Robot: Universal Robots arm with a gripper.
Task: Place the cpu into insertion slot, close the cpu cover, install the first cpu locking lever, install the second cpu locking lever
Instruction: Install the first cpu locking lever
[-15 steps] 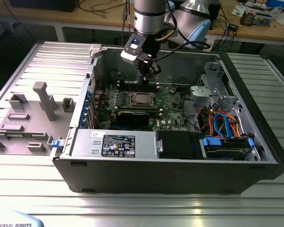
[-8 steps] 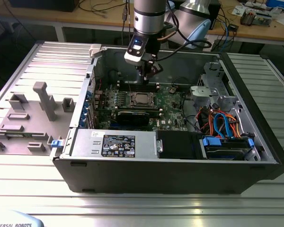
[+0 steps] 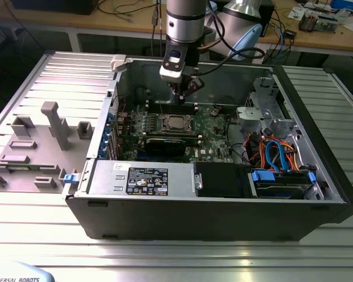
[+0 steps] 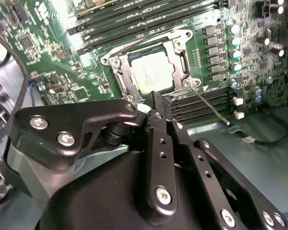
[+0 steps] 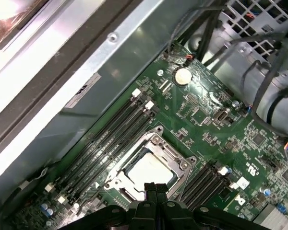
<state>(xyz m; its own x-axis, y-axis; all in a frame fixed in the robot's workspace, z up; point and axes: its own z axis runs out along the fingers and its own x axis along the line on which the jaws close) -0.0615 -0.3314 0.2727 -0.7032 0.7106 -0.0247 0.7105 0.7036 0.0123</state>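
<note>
The cpu [image 4: 151,74] lies flat in the insertion slot [image 4: 113,63] on the green motherboard [image 3: 215,138], its silvery top showing. The cpu cover [image 4: 182,58] lies down around it as a metal frame. One thin locking lever [image 4: 210,104] sticks out from the socket corner across the black memory slots. A second lever [image 4: 134,44] runs along the far side of the frame. My gripper [image 4: 159,99] hangs just above the socket's edge, shut with nothing held. In the first wrist view the gripper [image 5: 155,186] sits over the cpu [image 5: 146,168]. In the exterior view the gripper [image 3: 182,97] hovers above the socket [image 3: 175,122].
The open computer case [image 3: 317,147] walls in the board on all sides. Black memory slots [image 5: 110,132] flank the socket. A power supply [image 3: 141,178] and a drive bay with coloured cables [image 3: 276,153] fill the near side. Grey fixtures [image 3: 56,123] stand on the table at the exterior view's left.
</note>
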